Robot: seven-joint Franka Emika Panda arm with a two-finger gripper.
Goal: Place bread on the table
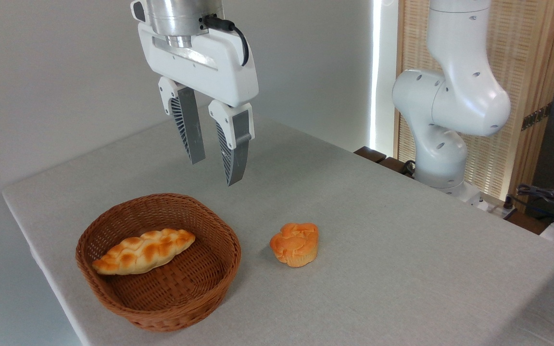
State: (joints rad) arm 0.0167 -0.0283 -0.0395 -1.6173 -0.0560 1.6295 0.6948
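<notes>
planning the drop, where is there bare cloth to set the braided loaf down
Widest bare patch: the table right of the round bun, out to the near edge. Another lies behind the basket, under the open gripper. Tightest is the gap between basket and bun. The bread still lies in the basket.

The bread lies in the wicker basket on the grey surface. The pincer hangs above, fingers apart and empty; a small orange bun sits beside the basket.
</notes>
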